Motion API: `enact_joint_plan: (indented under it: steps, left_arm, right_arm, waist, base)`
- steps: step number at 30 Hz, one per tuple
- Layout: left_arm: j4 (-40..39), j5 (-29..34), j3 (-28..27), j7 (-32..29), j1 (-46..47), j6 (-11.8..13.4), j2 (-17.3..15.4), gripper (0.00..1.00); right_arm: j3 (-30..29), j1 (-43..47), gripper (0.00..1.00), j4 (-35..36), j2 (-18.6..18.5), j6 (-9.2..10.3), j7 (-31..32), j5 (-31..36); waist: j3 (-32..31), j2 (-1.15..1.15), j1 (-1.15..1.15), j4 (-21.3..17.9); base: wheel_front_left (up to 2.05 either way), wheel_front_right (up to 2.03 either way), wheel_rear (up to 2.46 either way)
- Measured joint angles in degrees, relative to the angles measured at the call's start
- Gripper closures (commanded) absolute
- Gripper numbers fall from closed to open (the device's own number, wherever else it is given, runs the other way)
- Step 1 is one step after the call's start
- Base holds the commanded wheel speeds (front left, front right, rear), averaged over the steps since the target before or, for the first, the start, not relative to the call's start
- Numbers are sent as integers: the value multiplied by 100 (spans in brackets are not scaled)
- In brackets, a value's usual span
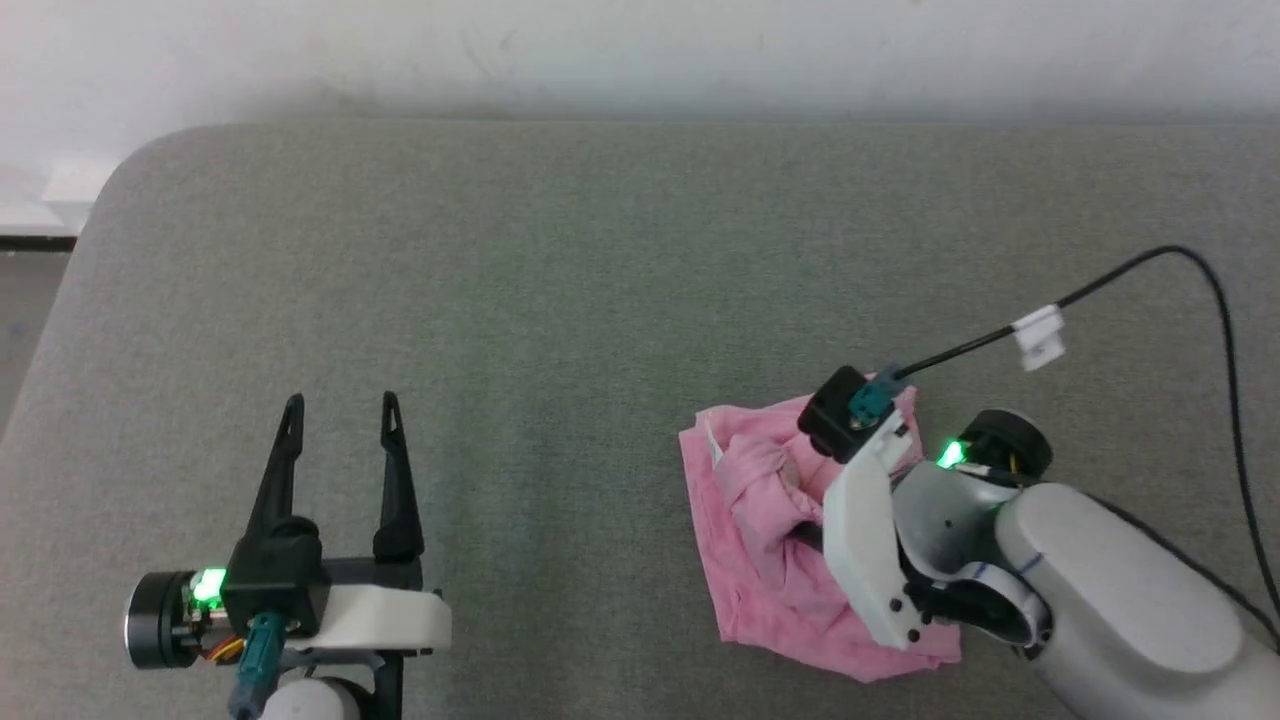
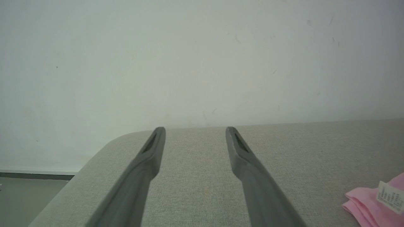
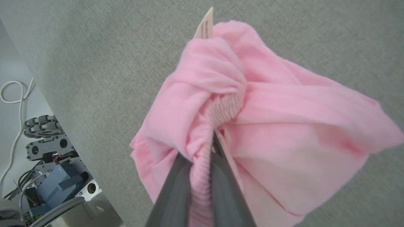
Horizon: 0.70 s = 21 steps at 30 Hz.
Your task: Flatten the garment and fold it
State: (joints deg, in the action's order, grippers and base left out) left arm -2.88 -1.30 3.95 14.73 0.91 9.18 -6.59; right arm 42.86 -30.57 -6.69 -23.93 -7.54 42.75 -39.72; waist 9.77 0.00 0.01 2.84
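The small white label [image 2: 389, 197] sewn to the pink garment [image 2: 363, 205] carries rows of fine print, too small to read in the left wrist view. In the head view the label [image 1: 713, 440] stands up at the upper left edge of the crumpled garment [image 1: 760, 560], which lies on the grey cloth-covered desk [image 1: 560, 300] at the lower right of centre. A blank white tag [image 1: 1040, 338] is wrapped on the black cable [image 1: 1225, 330] at the right.

The right arm [image 1: 1100, 590] enters from the lower right corner and bends down over the garment. In its wrist view the right end effector [image 3: 213, 138] is clenched on the ribbed, gathered hem [image 3: 221, 107].

At the lower left, the left end effector [image 1: 342, 405] points up the frame over bare desk, released, its fingers [image 2: 151, 148] spread and holding nothing, well apart from the garment.
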Motion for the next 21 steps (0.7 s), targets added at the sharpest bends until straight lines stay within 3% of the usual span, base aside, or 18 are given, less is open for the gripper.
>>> enact_joint_plan:
  steps: [8, 9, 10, 16, 21]
  left_arm:
    - [69, 0, 40, 0, 90, -5, 62, 0]
    - [88, 0, 34, 0, 88, -4, 62, 0]
    - [111, 1, 27, 0, 87, -3, 59, 0]
    - [193, 8, -40, 0, -10, 2, 25, 0]
    - [178, 8, -104, 0, -169, 2, -23, 0]
  right_arm:
    - [617, -337, 100, -1313, 325, -8, -359, 109]
    - [673, -381, 62, -1349, 325, -9, -467, 107]
    - [734, -408, 0, -1362, 314, -8, -569, 83]
    - [858, -437, 0, -840, -104, -7, -1366, 29]
    - [159, -417, 0, -73, -550, -5, -2205, 66]
  waist:
    - [186, 0, -1, 242]
    - [187, 0, 0, 249]
    - [176, 0, 0, 250]
    - [2, 0, 0, 151]
    - [-194, 0, -1, -83]
  base:
    - [0, 0, 0]
    - [0, 0, 0]
    - [0, 0, 0]
    - [0, 0, 0]
    - [0, 0, 0]
